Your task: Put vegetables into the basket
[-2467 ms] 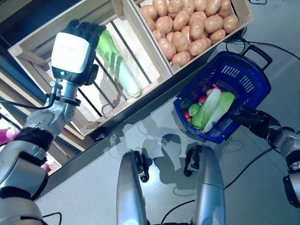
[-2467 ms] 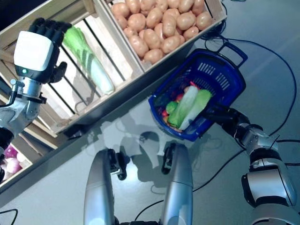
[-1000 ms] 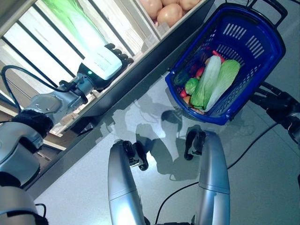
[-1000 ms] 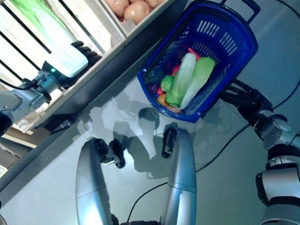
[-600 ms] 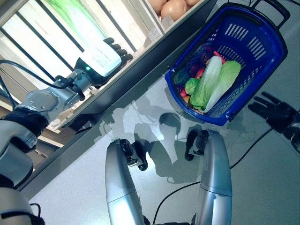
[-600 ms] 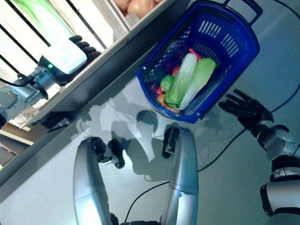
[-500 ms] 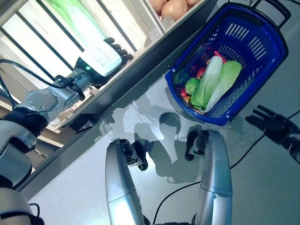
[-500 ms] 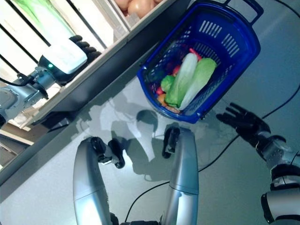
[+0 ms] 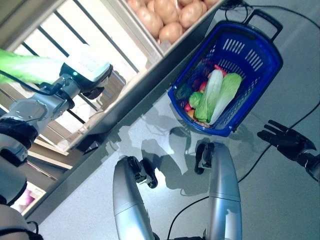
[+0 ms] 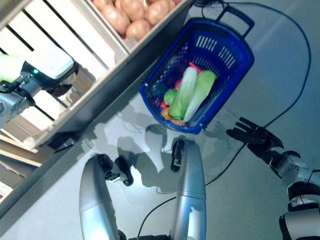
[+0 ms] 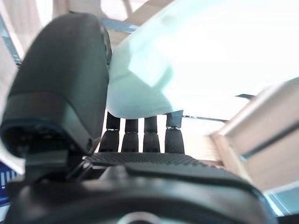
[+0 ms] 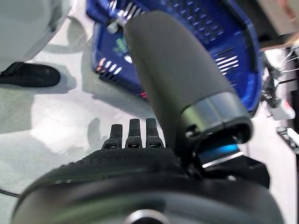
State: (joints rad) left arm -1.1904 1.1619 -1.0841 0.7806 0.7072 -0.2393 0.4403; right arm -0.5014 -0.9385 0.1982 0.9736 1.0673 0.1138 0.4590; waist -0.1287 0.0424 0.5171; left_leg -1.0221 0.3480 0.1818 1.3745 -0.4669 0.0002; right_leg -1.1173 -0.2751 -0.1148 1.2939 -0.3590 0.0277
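My left hand (image 9: 86,67) is at the slatted wooden crate (image 9: 127,37) on the stand, shut on a long pale green and white cabbage (image 9: 25,67) that sticks out to the left of it. In the left wrist view the cabbage (image 11: 196,51) lies between the thumb (image 11: 65,84) and the fingers. The blue basket (image 9: 242,47) stands on the floor and holds two long pale green cabbages (image 9: 215,95) over small round green and red vegetables. My right hand (image 9: 286,140) is open with straight fingers, above the floor, on the near right of the basket and apart from it.
The wooden stand's dark base edge (image 9: 150,100) runs diagonally just left of the basket. Grey floor (image 9: 280,200) lies to the right of and in front of the basket. The basket's black handle (image 9: 265,17) is on its far side.
The camera has shifted. My left hand has closed on the long cabbage and lifted it from the crate's slats. My right hand has drawn back from the basket's rim toward me.
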